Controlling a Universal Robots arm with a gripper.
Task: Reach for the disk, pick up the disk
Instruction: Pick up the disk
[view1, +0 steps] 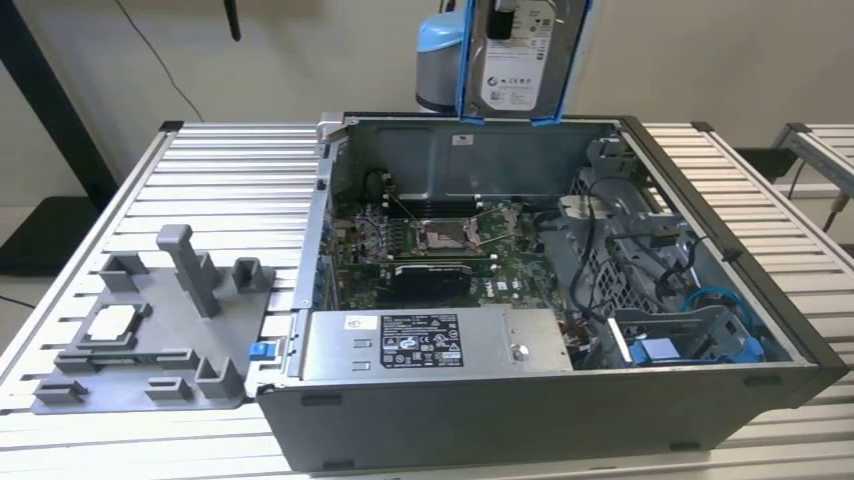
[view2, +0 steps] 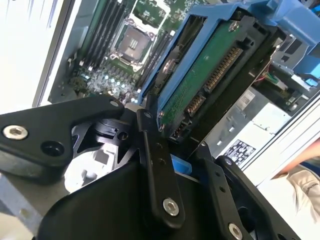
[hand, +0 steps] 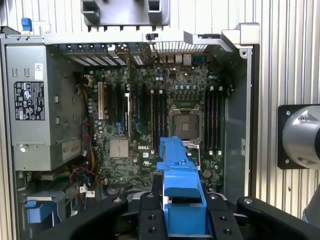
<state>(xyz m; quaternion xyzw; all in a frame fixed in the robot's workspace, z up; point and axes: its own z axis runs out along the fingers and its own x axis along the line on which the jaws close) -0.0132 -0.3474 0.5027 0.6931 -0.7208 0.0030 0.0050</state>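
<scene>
The disk hangs upright above the back wall of the open computer case, its white label facing the camera and the blue bracket framing its sides. In the second wrist view the disk shows its green circuit side, with the black fingers clamped on either side of it. The first wrist view has the disk edge-on, and my gripper is shut on its blue bracket high over the motherboard.
Inside the case are a power supply, cables and a blue bay. A grey fixture holding a small square chip stands on the slatted table at the exterior view's left. A person's sleeve is close by.
</scene>
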